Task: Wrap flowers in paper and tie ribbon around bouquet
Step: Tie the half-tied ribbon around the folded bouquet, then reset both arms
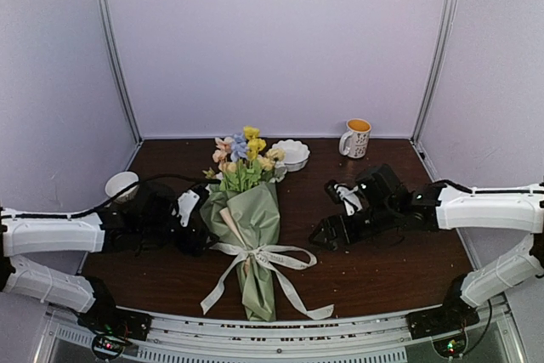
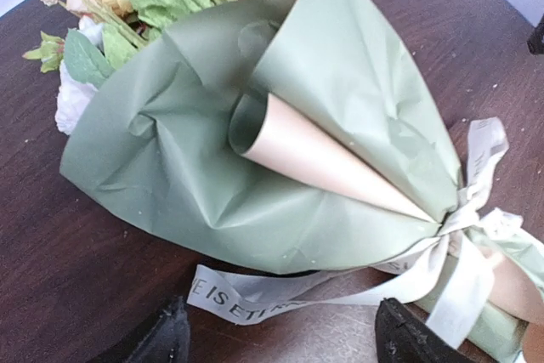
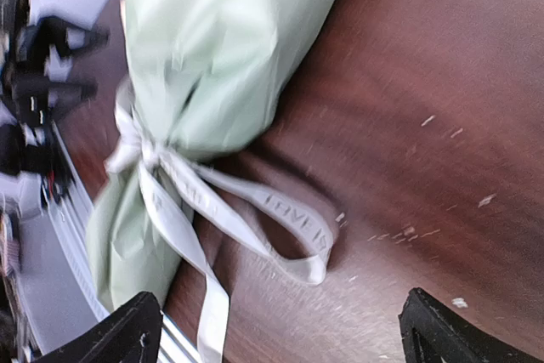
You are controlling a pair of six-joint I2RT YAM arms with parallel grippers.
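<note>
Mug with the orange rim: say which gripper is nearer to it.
Right. The right gripper lies nearside of the mug, slightly left; the left gripper is beyond the bouquet, much farther left.

Narrow cream-white ribbon (image 3: 293, 214), bow loop, right wrist view: grey capitals "LOVE IS". Left wrist view, ribbon tail (image 2: 234, 299): "E IS ET", the rest hidden. White ceramic mug (image 1: 356, 138): print too small to read.

Bouquet (image 1: 255, 214) blocked centre lane (ribbon (image 1: 255, 252) tails sprawled toward near edge). Open table (image 1: 382, 269) lay right of it; bowl (image 1: 291, 154), mug (image 1: 356, 138) lined the back.
</note>
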